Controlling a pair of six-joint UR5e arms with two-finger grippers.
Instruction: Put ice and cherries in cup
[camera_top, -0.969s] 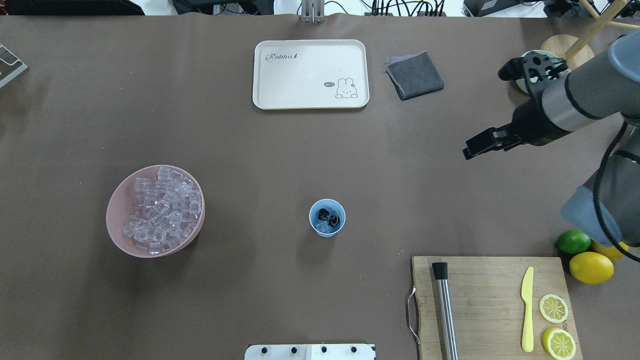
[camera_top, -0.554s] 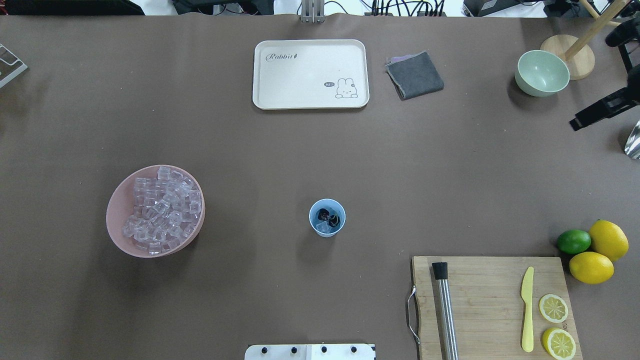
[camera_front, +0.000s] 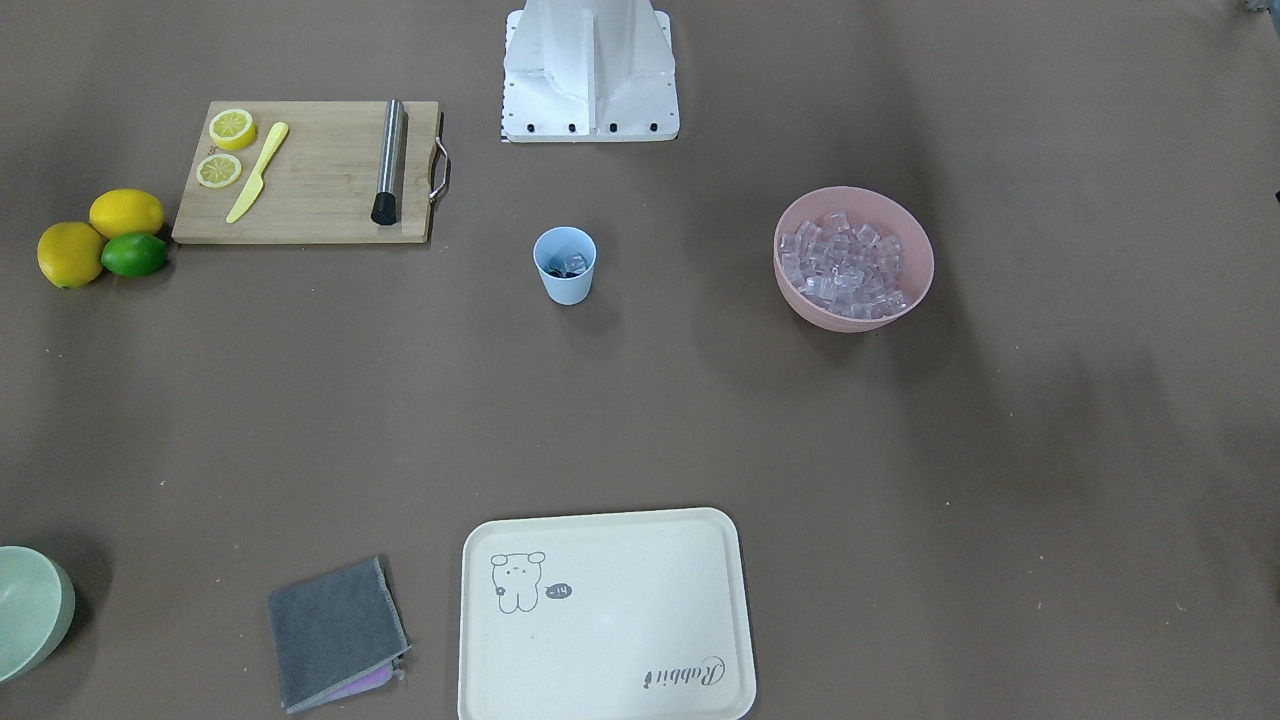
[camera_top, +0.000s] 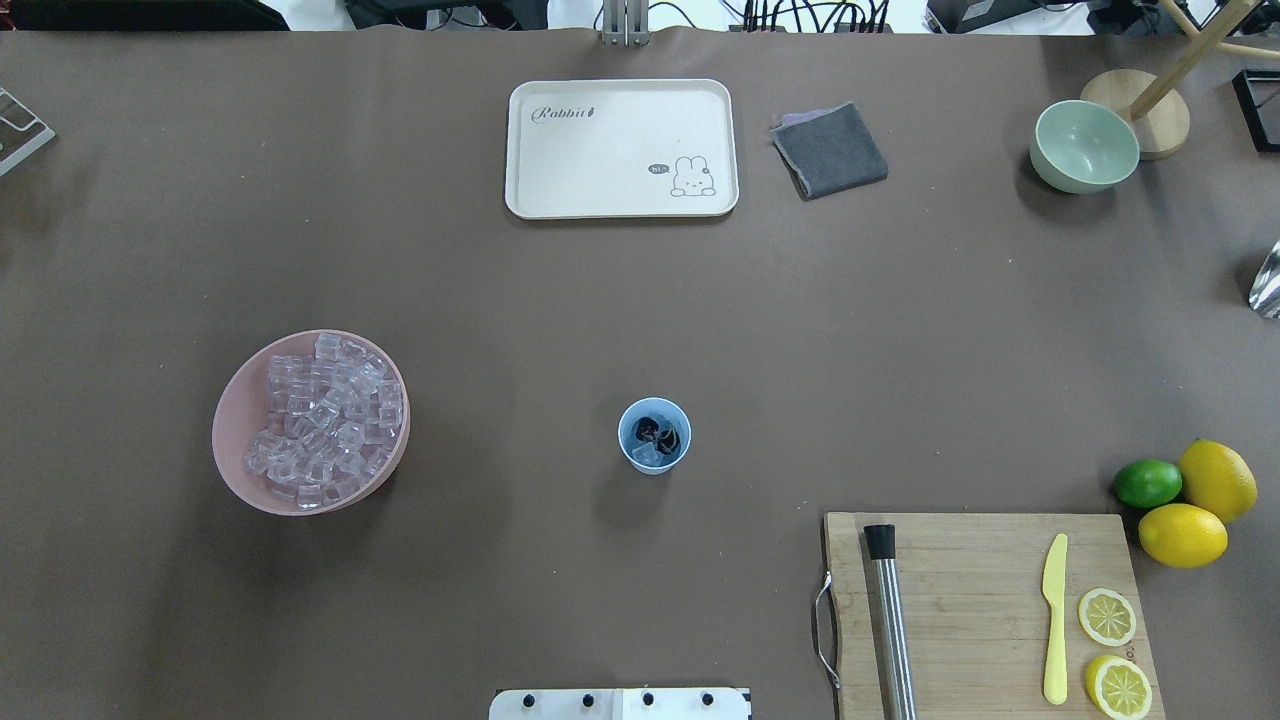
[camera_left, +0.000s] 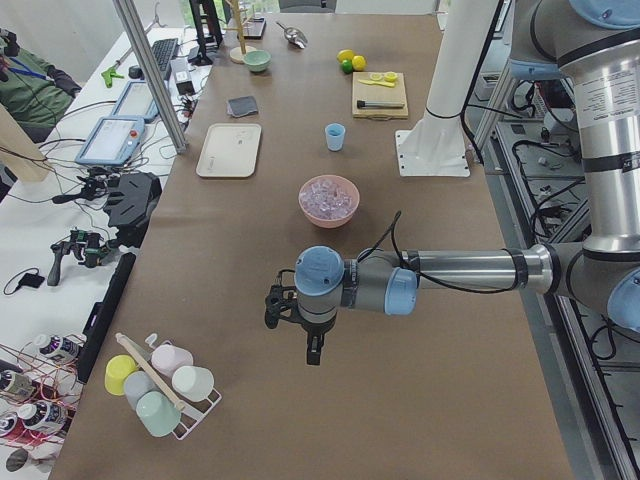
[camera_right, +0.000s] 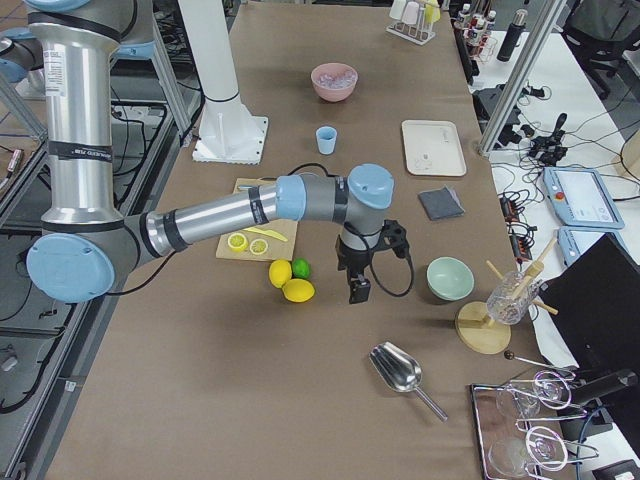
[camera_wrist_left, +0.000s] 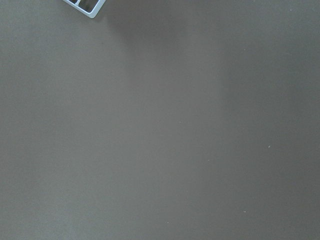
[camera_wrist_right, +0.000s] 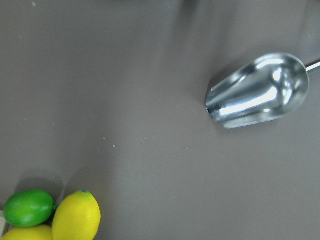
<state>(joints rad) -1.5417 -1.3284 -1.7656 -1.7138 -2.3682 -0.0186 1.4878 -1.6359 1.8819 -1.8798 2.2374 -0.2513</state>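
Observation:
The light blue cup (camera_top: 654, 435) stands upright near the table's middle, also seen as the cup (camera_front: 565, 265). Inside it lie dark cherries (camera_top: 651, 430) and a clear piece of ice (camera_top: 648, 456). More ice (camera_top: 325, 415) fills a pink bowl (camera_top: 232, 430) to its left. My left gripper (camera_left: 313, 354) hangs over bare table far from the bowl, seen only in the exterior left view; I cannot tell its state. My right gripper (camera_right: 357, 292) points down beside the lemons, seen only in the exterior right view; I cannot tell its state either.
A cream tray (camera_top: 621, 148) and grey cloth (camera_top: 829, 150) lie at the back. A pale green bowl (camera_top: 1084, 146) sits back right. The cutting board (camera_top: 985, 610) holds a metal muddler (camera_top: 890, 620), yellow knife (camera_top: 1054, 618) and lemon halves. Two lemons, a lime (camera_top: 1147, 483) and a metal scoop (camera_wrist_right: 260, 92) lie right.
My right arm has swung off to the right and left the overhead view, uncovering the pale green bowl and a lemon. The cup and pink bowl have not moved.

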